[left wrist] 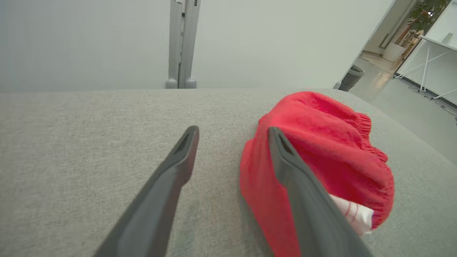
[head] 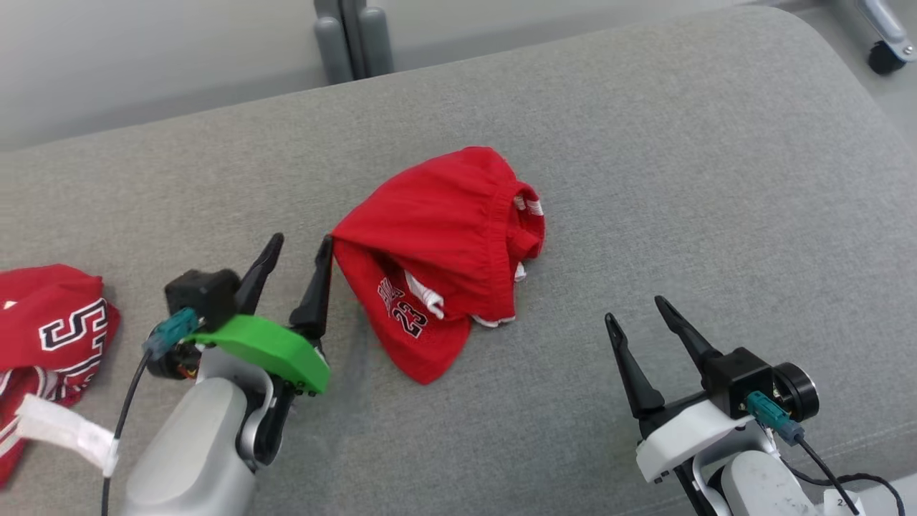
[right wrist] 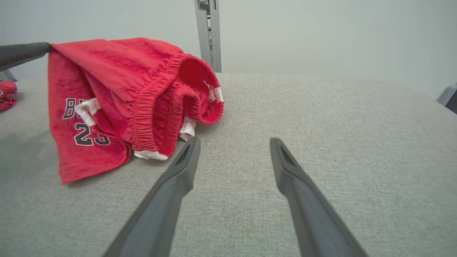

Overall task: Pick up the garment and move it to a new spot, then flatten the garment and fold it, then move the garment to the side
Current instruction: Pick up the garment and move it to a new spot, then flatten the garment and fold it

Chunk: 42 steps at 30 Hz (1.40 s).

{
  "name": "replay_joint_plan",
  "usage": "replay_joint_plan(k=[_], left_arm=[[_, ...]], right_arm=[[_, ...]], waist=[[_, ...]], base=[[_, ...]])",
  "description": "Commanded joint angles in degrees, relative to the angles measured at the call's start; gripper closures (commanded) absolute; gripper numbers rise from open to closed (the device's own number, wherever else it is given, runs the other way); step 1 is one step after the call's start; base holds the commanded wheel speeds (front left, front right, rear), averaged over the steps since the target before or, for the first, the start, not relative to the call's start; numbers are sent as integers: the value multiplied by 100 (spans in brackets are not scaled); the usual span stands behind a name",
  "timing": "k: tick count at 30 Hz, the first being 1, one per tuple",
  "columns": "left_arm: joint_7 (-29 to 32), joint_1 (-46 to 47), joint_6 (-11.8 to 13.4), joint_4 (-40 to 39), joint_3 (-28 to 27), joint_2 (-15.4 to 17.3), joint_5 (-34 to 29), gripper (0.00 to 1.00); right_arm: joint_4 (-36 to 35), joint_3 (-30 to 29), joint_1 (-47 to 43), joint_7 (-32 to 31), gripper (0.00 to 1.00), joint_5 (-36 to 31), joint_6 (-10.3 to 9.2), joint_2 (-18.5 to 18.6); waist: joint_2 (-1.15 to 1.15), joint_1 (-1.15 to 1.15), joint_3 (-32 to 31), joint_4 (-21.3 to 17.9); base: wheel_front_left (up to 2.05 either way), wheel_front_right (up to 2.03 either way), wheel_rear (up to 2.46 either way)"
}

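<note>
The garment (head: 444,244) is a pair of red shorts with a black "23" and white trim, bunched in a heap mid-way across the grey cushion (head: 680,165). My left gripper (head: 302,240) stands open just left of it. Its right finger touches the garment's raised left corner, and nothing lies between the fingers. The left wrist view has the garment (left wrist: 328,153) behind the right finger of the open left gripper (left wrist: 232,130). My right gripper (head: 634,309) is open to the garment's lower right, apart from it. Its wrist view shows the garment (right wrist: 117,75) ahead and left of the right gripper (right wrist: 235,141).
A second red garment (head: 50,322) with white lettering and a white strip lies at the cushion's left edge. A grey post (head: 354,36) stands behind the cushion. A caster wheel (head: 885,57) shows at the top right, past the cushion's rounded right edge.
</note>
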<state>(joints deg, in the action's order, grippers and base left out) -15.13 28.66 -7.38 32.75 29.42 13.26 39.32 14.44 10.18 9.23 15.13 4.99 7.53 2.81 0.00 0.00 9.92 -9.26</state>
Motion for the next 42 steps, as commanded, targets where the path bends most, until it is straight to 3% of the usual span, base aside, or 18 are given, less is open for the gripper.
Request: replay_joint_plan(k=[1, 11, 18, 33, 42], left_arm=[[-2, -279, -17, -81, -229, 12, -125, 0], [0, -1804, -18, -715, -1978, -330, -1197, 0], [0, -2647, -18, -1158, -2641, -729, -1826, 0], [0, -2788, -18, -1285, -2534, -961, -1909, 0], [0, -2486, -18, -1260, -2329, -887, -1718, 0]], right_arm=[[28, -34, -109, 4, 0, -27, -8, 17], [80, -246, -371, 4, 0, 20, -8, 18], [130, -283, -522, 4, 0, 35, -8, 18], [258, -17, -335, 4, 0, -81, -8, 18], [1226, 307, 538, 4, 0, -207, -8, 18]], waist=[[0, 0, -269, 300], [0, 0, -654, 690], [0, 0, -799, 824], [0, 0, -528, 997], [0, 0, -37, 1381]], base=[[0, 0, 0], [0, 0, 0], [0, 0, 0], [0, 0, 0], [0, 0, 0]])
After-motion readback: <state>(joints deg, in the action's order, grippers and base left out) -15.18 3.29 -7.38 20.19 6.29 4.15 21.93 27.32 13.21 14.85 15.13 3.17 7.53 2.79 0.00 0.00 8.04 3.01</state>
